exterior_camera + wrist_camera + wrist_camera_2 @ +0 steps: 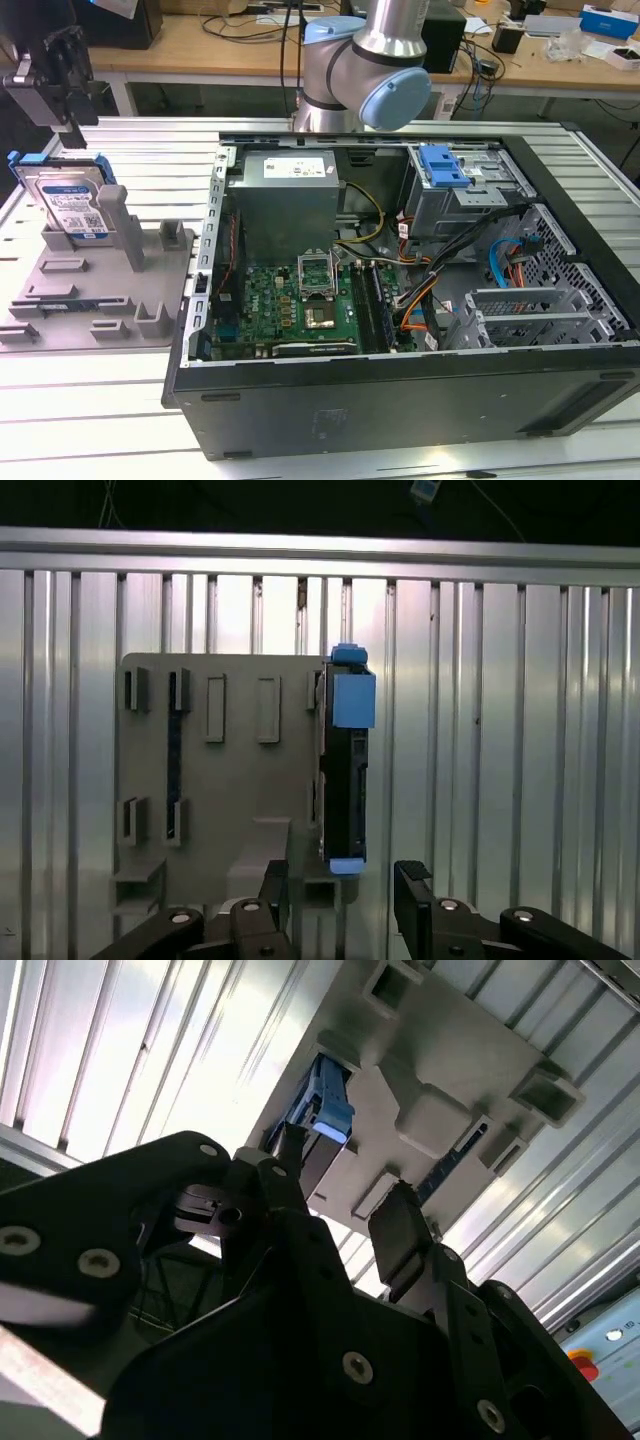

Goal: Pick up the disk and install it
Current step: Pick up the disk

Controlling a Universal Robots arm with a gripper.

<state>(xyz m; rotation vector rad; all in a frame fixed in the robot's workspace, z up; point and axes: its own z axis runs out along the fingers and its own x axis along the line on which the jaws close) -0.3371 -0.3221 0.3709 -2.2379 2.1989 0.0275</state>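
Table [130, 150] first, since it carries everything: ribbed aluminium, with the open computer case [400, 400] taking up most of the side toward the exterior view's right; lid off, motherboard and cables exposed, and a grey drive cage [490, 195] with a blue latch [445, 165] at the case's far corner; I can't make out a drive in it from here, so my read is the install half isn't done.

Over by the table's edge on the exterior view's left there's a grey holder plate [100, 300]; the disk [65, 200] stands on edge in a slot at the plate's far corner, label facing the camera, blue bracket around it; so it's not picked up either.

In the first wrist view the gripper [345, 885] hangs over the disk, lined up with its thin edge; its fingers [275, 890] are spread wide, one to each side of the disk's line, nothing between them and no contact that I can see. Second wrist view agrees: spread fingers, the blue bracket end showing past them, a gap in between.

I'd call this the very start: approach lined up, grasp not made, carry and install all left to do.
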